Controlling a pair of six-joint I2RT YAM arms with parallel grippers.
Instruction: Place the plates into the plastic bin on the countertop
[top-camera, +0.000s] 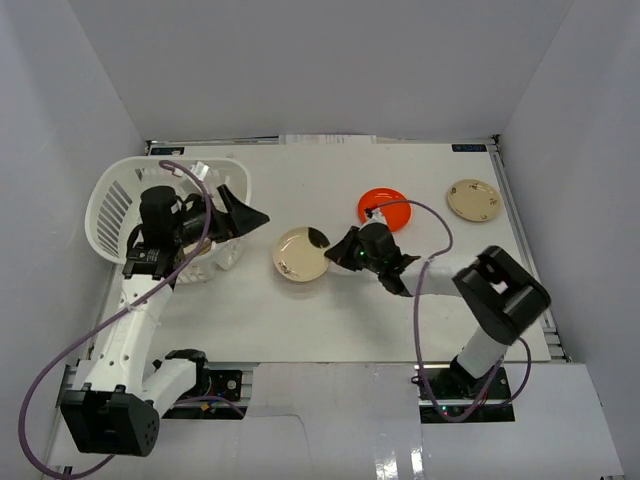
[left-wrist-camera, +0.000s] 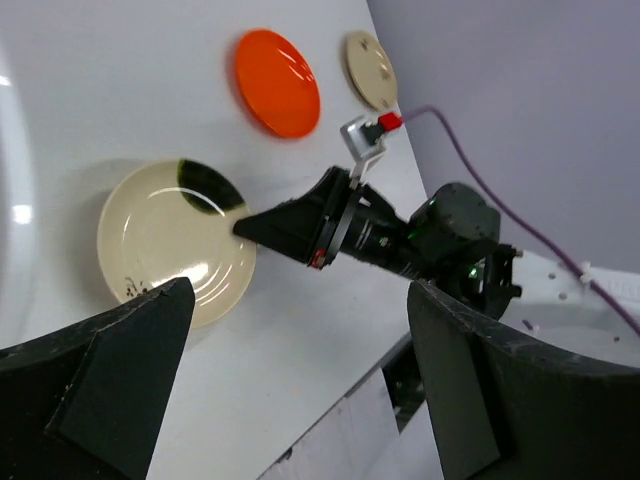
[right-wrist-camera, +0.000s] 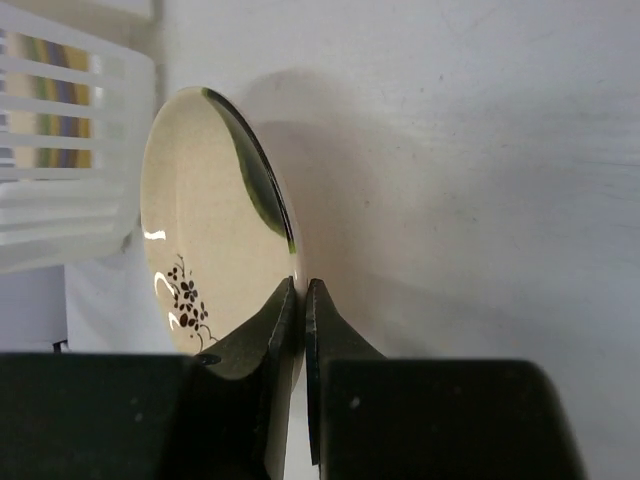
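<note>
Your right claw (top-camera: 326, 243) grips the cream plate (top-camera: 298, 256) at mid-countertop (top-camera: 300, 325).
Its jaws are clenched on that plate's right rim, just beside a dark green patch; the plate lies right of the bin (top-camera: 112, 205), apart from it. Your left claw (top-camera: 250, 208) is released, jaws wide and holding nothing, and hangs at the bin's right edge, pointing toward the cream plate. The orange plate (top-camera: 384, 207) lies just beyond your right claw, and a second cream plate, the far plate (top-camera: 473, 199), sits right of it near the far right corner. The bin stands at the far left.
</note>
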